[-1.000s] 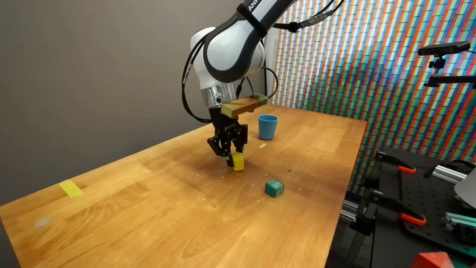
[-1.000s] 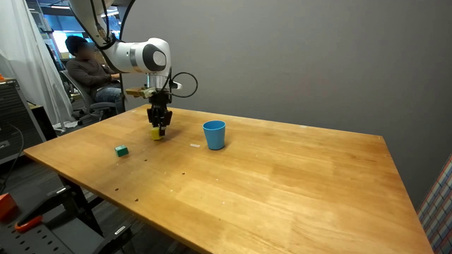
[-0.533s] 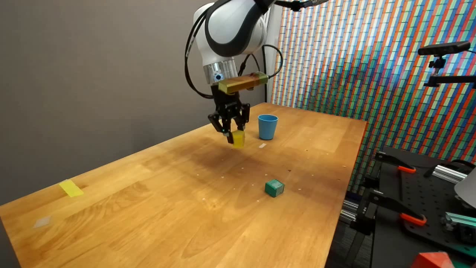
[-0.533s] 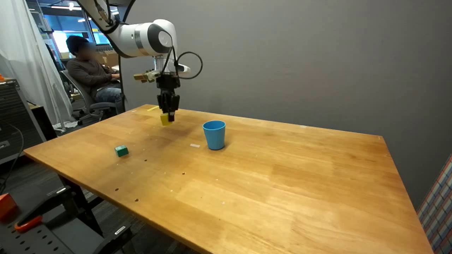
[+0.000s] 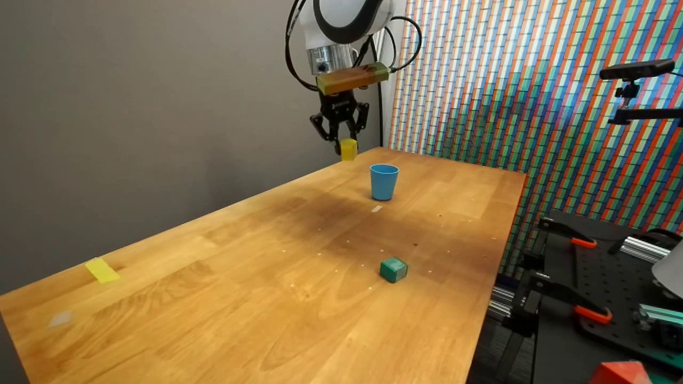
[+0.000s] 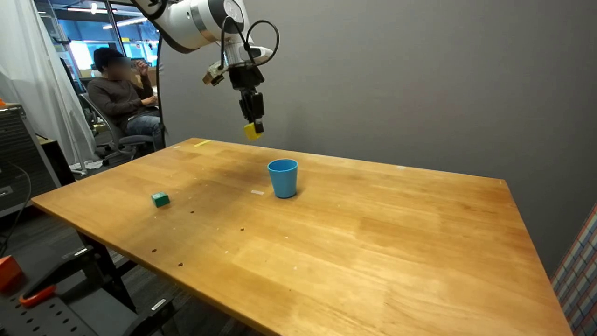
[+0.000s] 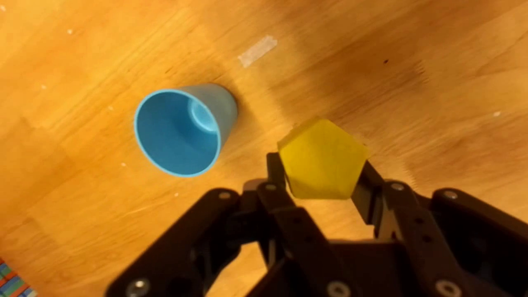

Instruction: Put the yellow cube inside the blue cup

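The yellow cube is a small bright block with a five-sided face in the wrist view. My gripper is shut on it and holds it in the air above the table, higher than the cup's rim. In the wrist view one finger is on each side of the block. The blue cup stands upright on the table and also shows in an exterior view. In the wrist view the cup lies left of the held block, its mouth open and its inside empty. The block is apart from the cup.
A green cube sits on the wooden table, away from the cup. A pale tape strip lies near the cup's base. A flat yellow patch is at the table's edge. A grey wall runs behind the table.
My gripper has lifted the yellow cube off the table and moved up and towards the cup, tilting slightly. The cup and the green cube have not moved.
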Robot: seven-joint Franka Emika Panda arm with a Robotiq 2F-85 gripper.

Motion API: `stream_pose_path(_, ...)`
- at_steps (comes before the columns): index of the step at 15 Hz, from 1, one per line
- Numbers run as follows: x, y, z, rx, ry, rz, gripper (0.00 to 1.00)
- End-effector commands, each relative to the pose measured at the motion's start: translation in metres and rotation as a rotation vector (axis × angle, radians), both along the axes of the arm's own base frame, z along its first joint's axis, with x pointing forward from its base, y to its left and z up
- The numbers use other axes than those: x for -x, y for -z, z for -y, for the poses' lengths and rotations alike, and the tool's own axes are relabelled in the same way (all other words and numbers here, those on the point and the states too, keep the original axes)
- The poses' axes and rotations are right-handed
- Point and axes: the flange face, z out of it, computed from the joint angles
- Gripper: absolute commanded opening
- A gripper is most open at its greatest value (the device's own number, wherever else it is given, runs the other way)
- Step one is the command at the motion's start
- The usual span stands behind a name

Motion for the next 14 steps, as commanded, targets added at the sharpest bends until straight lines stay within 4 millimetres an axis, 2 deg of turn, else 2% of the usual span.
stream_pose_path(1,-0.006,-0.008,0.024,0.091,0.101,0.043,0.17)
stream_pose_path(7,-0.006,0.004,0.065,0.159,0.236,0.045,0.17)
stream_pose_path(14,0.003,0.021,0.089,0.176,0.337,-0.003,0.17)
